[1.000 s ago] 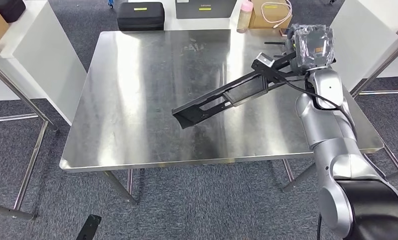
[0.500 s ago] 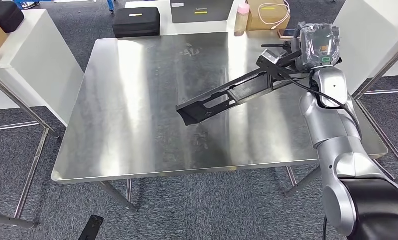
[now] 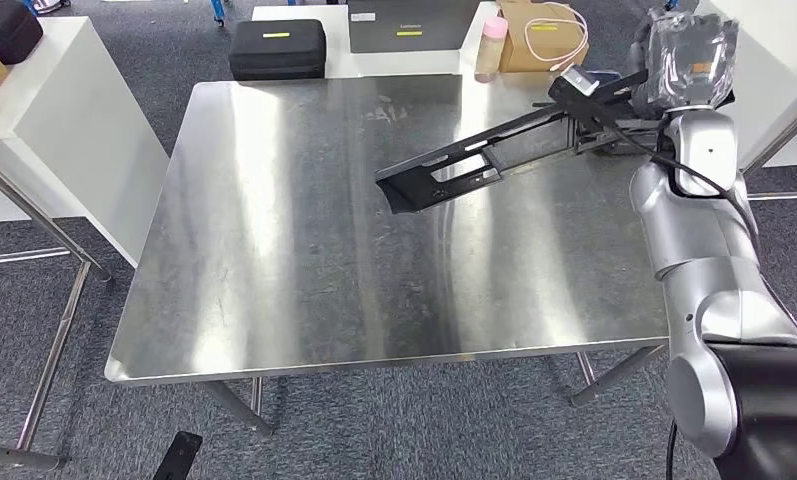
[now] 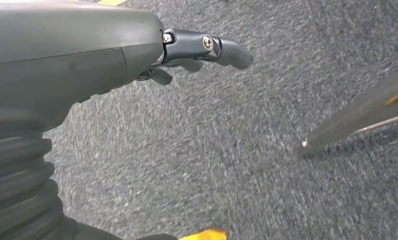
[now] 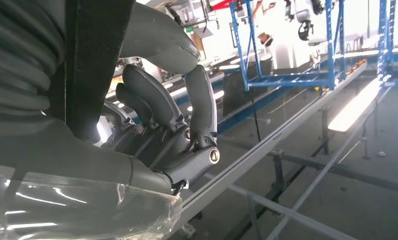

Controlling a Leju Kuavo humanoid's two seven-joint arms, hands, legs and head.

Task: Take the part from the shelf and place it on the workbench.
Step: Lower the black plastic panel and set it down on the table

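Right hand (image 3: 614, 125) at two o'clock over the workbench (image 3: 274, 250), fingers curled shut on nothing, the long black part (image 3: 494, 160) fixed to its wrist; left hand (image 4: 197, 50) hangs empty, fingers loosely apart.

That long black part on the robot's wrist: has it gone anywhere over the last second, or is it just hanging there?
The right hand has carried the long black part farther over the steel workbench, toward its far right corner, with the free end lifted higher off the surface. The camera shifted a little too. The hand grips nothing; the part is fixed to the wrist. The left hand hangs over the carpet.
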